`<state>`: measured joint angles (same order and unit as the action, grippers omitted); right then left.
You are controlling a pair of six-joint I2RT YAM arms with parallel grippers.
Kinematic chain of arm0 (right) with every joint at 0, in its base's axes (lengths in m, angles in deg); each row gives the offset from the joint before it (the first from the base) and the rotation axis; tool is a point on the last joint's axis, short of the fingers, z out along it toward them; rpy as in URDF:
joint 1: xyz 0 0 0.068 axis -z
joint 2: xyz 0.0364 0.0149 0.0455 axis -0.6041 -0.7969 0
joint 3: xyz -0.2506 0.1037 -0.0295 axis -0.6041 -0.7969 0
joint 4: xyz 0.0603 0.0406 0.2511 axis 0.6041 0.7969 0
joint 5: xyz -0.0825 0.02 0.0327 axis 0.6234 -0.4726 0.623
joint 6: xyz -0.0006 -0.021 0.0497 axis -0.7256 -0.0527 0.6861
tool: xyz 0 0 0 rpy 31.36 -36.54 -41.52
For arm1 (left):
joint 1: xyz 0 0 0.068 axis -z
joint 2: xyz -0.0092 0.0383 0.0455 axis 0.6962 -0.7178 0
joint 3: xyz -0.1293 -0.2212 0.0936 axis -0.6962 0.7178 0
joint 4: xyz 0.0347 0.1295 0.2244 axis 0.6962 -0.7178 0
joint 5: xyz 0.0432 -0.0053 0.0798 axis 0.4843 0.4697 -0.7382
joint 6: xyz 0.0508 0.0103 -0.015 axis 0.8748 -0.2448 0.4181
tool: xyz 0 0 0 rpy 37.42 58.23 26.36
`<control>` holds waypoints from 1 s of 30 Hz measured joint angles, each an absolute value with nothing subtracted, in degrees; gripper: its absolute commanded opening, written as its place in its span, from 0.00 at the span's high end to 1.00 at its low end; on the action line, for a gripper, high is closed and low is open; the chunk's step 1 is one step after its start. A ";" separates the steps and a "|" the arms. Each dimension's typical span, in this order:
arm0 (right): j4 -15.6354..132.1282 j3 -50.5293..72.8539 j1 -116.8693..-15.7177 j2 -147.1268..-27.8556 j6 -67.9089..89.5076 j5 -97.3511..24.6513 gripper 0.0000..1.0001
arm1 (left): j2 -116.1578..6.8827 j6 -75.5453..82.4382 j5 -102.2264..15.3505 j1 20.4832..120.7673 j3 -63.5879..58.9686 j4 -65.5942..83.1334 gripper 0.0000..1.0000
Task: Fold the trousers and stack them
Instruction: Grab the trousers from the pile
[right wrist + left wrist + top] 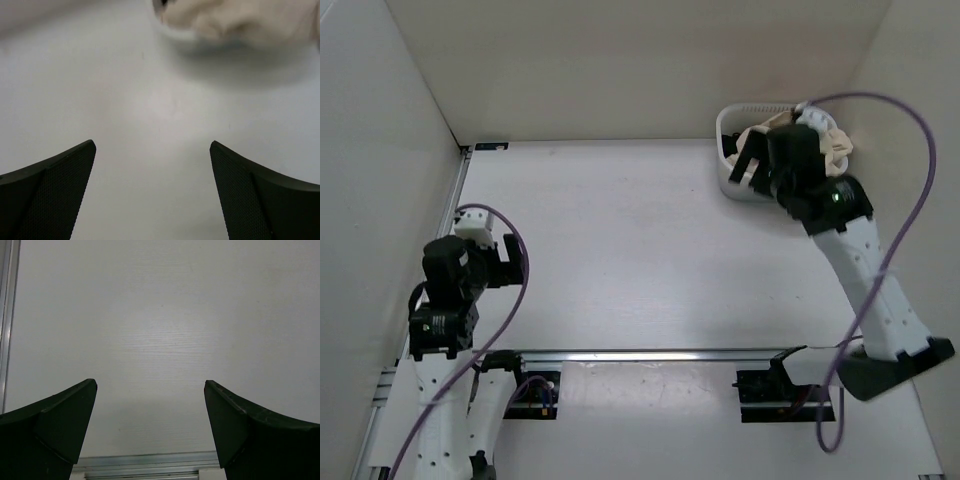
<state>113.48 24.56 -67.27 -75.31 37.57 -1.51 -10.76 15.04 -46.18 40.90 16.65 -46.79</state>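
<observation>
1. The trousers (pixel 832 142) are lying bunched in a white basket (pixel 724 178) at the far right corner of the surface (pixel 620 250).
2. The right hand (pixel 152 145) is hovering just short of them, fingers spread.
3. The left hand (pixel 150 382) is hanging spread, well apart.

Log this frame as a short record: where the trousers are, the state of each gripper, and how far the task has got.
trousers: bunched in the white basket at the far right of the table, unfolded
left gripper: open, empty, over bare table
right gripper: open, empty, by the basket
progress: trousers not yet taken out
</observation>
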 measured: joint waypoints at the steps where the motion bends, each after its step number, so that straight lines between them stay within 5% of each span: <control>1: 111.58 30.88 -64.54 -79.51 35.47 -0.61 0.01 | -12.88 15.06 -45.63 40.90 14.90 -46.17 0.00; 8: 107.21 60.21 -41.75 -107.49 29.39 -1.88 0.01 | -20.73 15.04 -39.16 40.88 11.01 -43.29 0.00; 15: 106.53 69.59 -34.88 -131.53 27.43 -11.23 0.01 | -20.73 15.04 -36.17 40.86 13.92 -42.57 0.00; 19: 106.32 68.74 -35.06 -137.63 26.53 -13.40 0.31 | -20.90 15.04 -35.51 40.88 15.05 -42.61 0.00; 20: 106.05 68.74 -35.12 -138.09 26.42 -13.73 0.59 | -21.01 15.04 -35.54 40.88 15.16 -42.63 0.00; 23: 104.57 68.65 -35.41 -137.50 25.83 -14.53 1.00 | -21.12 15.04 -35.56 40.88 15.18 -42.59 0.00; 30: 103.36 66.79 -35.98 -128.30 24.43 -15.10 1.00 | -20.66 15.04 -35.54 40.88 15.69 -42.61 0.00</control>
